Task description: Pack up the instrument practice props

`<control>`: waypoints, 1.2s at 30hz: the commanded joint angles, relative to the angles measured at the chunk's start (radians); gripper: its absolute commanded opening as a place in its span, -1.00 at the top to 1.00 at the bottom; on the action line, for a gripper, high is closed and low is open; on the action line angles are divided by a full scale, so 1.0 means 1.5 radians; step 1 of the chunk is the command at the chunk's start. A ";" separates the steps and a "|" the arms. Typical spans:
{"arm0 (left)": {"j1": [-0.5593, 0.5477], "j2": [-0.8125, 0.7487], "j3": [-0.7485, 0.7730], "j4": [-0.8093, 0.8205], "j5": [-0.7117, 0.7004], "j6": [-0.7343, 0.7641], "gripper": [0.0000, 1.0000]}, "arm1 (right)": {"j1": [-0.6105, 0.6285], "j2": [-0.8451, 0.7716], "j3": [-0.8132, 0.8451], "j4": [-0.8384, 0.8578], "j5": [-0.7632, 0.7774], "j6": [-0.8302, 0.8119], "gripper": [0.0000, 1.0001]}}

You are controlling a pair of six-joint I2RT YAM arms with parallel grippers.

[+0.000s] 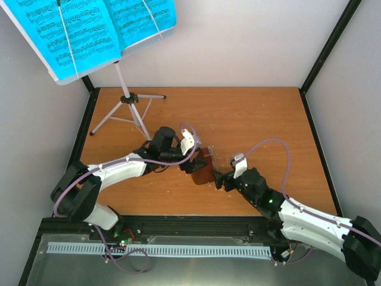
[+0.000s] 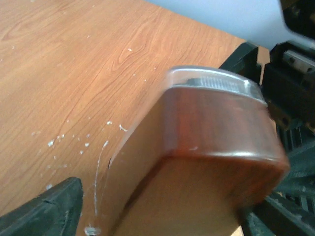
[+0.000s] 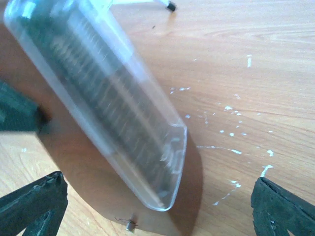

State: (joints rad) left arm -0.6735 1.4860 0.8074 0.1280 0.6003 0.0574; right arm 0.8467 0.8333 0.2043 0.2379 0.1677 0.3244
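Currently the brown metronome (image 1: pixel 203 168) is sitting near the middle of the table (image 1: pixel 256 119), a little toward 6 o'clock, and its clear front cover is showing blurred in both wrist views. The left pincer (image 1: pixel 194 161) is sitting at its 10 o'clock side with jaws spread on either side of the wooden body. In the left wrist view one finger (image 2: pixel 49 214) is standing apart from the wood with bare table showing between, while the other is lying too close to the body to tell whether it is touching. The right pincer (image 1: pixel 219 179) is facing the metronome from 4 o'clock, jaws spread wide, and one of its fingers (image 3: pixel 283 209) is standing well clear of the cover's end. Whether the metronome is lying flat or tipped, I cannot tell. Over at 11 o'clock the silvery music stand (image 1: pixel 128 101) is standing on its tripod in the table's corner, one leg reaching right up to the left arm, and the cyan sheet-music pages (image 1: pixel 101 30) are resting open on its desk. White flecks (image 3: pixel 231 132) are dotting the wood near the metronome.
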 commanded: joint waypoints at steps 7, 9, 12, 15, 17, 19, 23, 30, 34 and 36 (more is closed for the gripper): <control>-0.003 -0.119 -0.072 0.064 -0.053 -0.085 -0.90 | -0.159 -0.073 0.006 -0.140 -0.020 0.173 -0.95; -0.002 -0.150 -0.091 0.085 -0.022 -0.147 -0.93 | -0.196 -0.042 0.005 -0.128 -0.058 0.181 -0.92; -0.002 -0.182 -0.122 0.124 -0.005 -0.293 -0.99 | -0.211 0.029 0.017 -0.101 -0.082 0.165 -0.88; 0.005 -0.191 -0.152 0.164 0.005 -0.459 -0.99 | -0.214 0.108 0.038 -0.067 -0.103 0.141 -0.84; 0.013 -0.193 -0.178 0.205 0.006 -0.552 -0.99 | -0.214 0.159 0.050 -0.037 -0.116 0.123 -0.77; 0.030 -0.183 -0.194 0.230 0.013 -0.625 -0.99 | -0.214 0.203 0.060 -0.008 -0.140 0.104 -0.70; 0.076 -0.156 -0.222 0.282 0.048 -0.694 -0.98 | -0.210 0.263 0.057 0.071 -0.228 0.061 -0.59; 0.103 -0.108 -0.191 0.234 0.057 -0.647 -0.83 | -0.160 0.287 0.031 0.141 -0.322 0.022 -0.50; 0.123 -0.091 -0.165 0.180 0.005 -0.595 -0.52 | -0.135 0.259 0.019 0.142 -0.315 0.028 -0.50; 0.126 -0.080 -0.156 0.167 0.011 -0.587 -0.43 | -0.135 0.219 0.007 0.131 -0.292 0.035 -0.54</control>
State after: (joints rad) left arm -0.5022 1.3426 0.5083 0.4328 0.6384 -0.8783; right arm 0.6289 1.2449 0.2478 0.3950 -0.2695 0.3840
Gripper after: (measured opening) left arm 0.747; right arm 0.756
